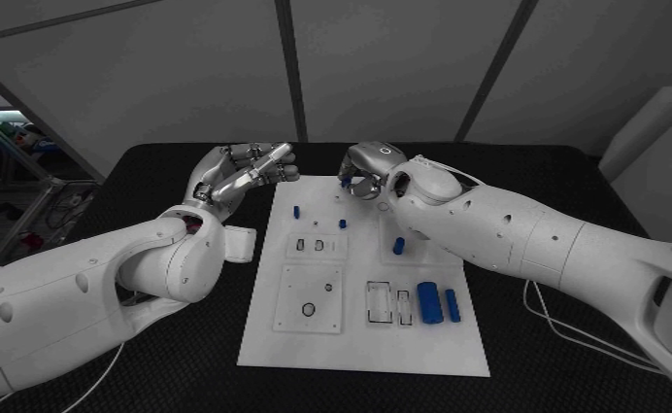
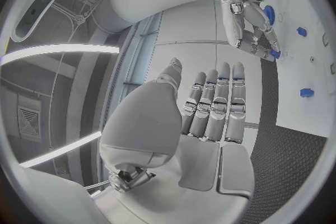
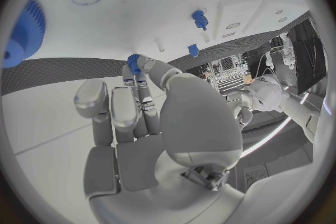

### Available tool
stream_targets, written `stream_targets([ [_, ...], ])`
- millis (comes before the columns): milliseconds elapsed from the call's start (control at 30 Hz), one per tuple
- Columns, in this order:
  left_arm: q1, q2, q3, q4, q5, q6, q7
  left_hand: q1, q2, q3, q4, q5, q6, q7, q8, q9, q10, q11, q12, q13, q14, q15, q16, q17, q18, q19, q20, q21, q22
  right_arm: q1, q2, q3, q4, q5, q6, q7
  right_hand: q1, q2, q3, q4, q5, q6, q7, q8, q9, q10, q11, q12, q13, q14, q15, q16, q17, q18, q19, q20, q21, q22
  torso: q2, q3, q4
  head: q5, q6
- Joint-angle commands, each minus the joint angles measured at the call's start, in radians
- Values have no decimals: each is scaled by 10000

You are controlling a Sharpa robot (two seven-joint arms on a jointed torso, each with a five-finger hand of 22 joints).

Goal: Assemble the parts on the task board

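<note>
We see the task board [image 1: 364,335] lying between the two arms on the black table [image 1: 560,374]. Our left hand [image 1: 250,172] is raised above the table just off the board's far left corner, fingers straight and close together, holding nothing; in the left wrist view [image 2: 210,112] the palm faces the camera with the fingers extended side by side.

Our right hand [image 1: 367,168] hangs over the board's far edge, fingers curled down. In the right wrist view [image 3: 136,106] a small blue toothed part [image 3: 133,60] sits pinched at the fingertips — a little gear, as far as we can tell. Just beyond those fingertips, on the board, stand two small blue pegs [image 3: 200,19], and off to one side of the hand lies a larger blue gear [image 3: 24,31].

From the head view, nearer the robot than the right hand, a short blue piece [image 1: 398,246] sits under the right forearm, and two blue cylinders [image 1: 430,302] lie side by side at the board's near right — well apart from both hands. One of the two small blue pegs [image 1: 295,211] stands nearer the left hand, on the board's far left part.
</note>
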Motion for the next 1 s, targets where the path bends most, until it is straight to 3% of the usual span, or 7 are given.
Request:
stream_targets([
  [33,30,1,12,35,-75,113,52,-38,59,-6,-68,-56,-28,66,-45,-15,-19,62,-37,-14,-36,18,-59,-15,-95,69,-1,-2,-16,20,47,-4,-41,18,101,110,-56,-89,38,5,-20,0,40,-25,-8,99,-51,-5,-1,198,-44,61,10,-138,-3,34,55,5,8,4,-3,10,-21],
  [467,60,7,13,51,-75,168,-1,-31,99,5,-92,-56,-34,75,-79,-13,-38,70,-80,-14,-26,22,-92,-19,-96,74,2,-9,-26,21,268,-5,-385,25,179,117,-132,-154,94,35,-64,-166,59,-132,-41,-94,-3,-117,-36,170,-2,71,-28,-115,-111,72,34,-88,15,3,21,3,-50],
  [667,66,2,14,63,-75,183,-27,-25,115,13,-101,-56,-36,76,-89,-13,-42,72,-91,-14,-25,24,-102,-21,-96,76,2,-10,-29,21,339,-5,-480,20,343,120,-221,-243,100,68,-130,-282,103,-186,-58,-295,55,-155,-66,152,46,77,-59,-106,-166,112,30,-123,16,10,0,24,-59],
  [1000,77,-3,14,57,-75,198,-53,-26,123,14,-110,-57,-46,82,-108,-14,-55,77,-112,-15,-23,26,-116,-23,-96,78,3,-13,-34,21,349,-5,-531,19,524,82,-432,-604,-190,163,-328,-1253,307,-243,-129,-1575,323,-131,-108,38,298,-65,-414,31,-668,311,-330,-822,21,20,1,8,-68],
])
